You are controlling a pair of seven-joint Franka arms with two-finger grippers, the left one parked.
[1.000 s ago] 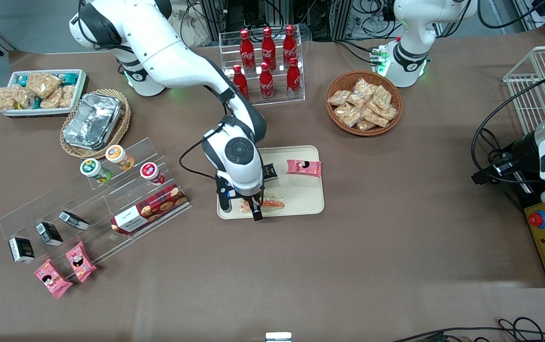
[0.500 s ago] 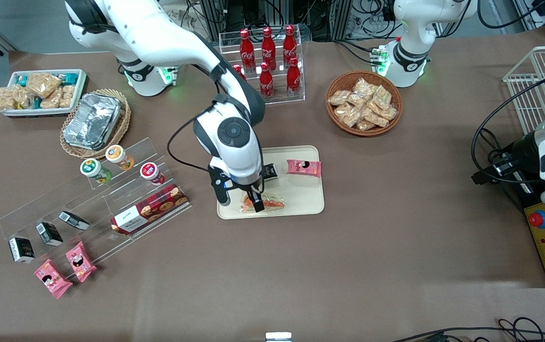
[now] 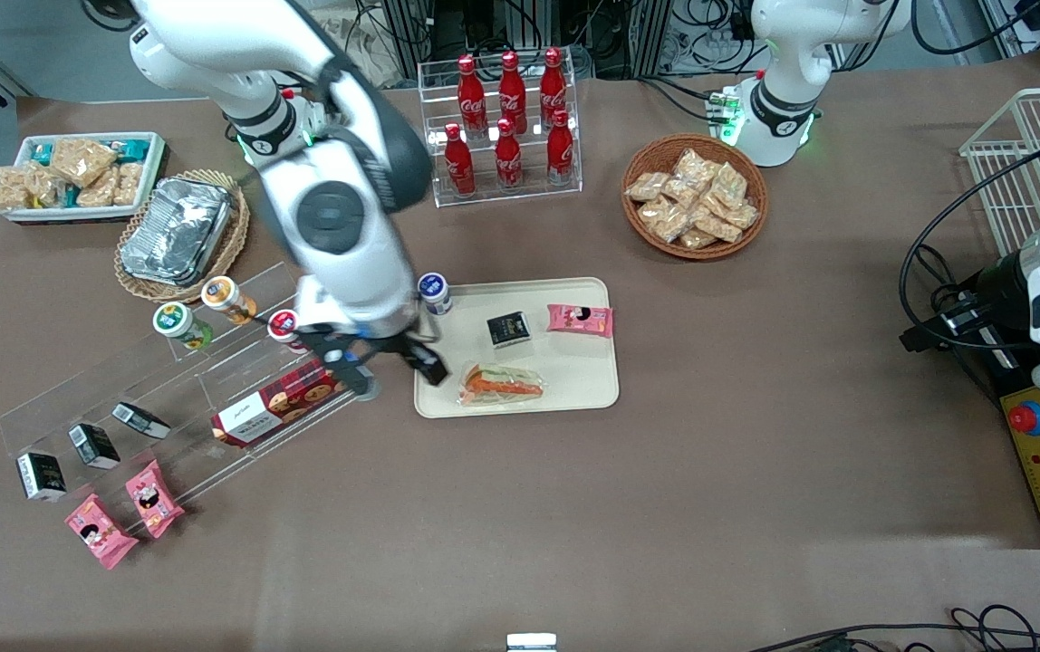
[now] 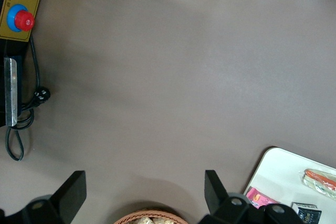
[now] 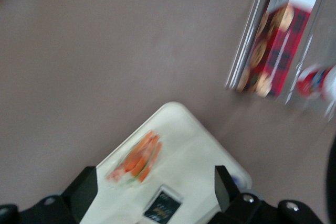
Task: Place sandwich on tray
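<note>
On the brown table (image 3: 665, 471), sandwich (image 3: 502, 384) lies on tray (image 3: 588, 385); end effector (image 3: 393, 369) spread.

sandwich: triangular wedge in clear plastic wrap (image 3: 501, 384), tan bread, orange and green filling, lying flat on the tray near its front-camera edge | tray: flat cream-coloured rectangular plastic tray with rounded corners and low rim (image 3: 588, 385), flat on the brown desk | tool (image 3: 390, 370): open, raised beside the tray, apart from the sandwich
</note>
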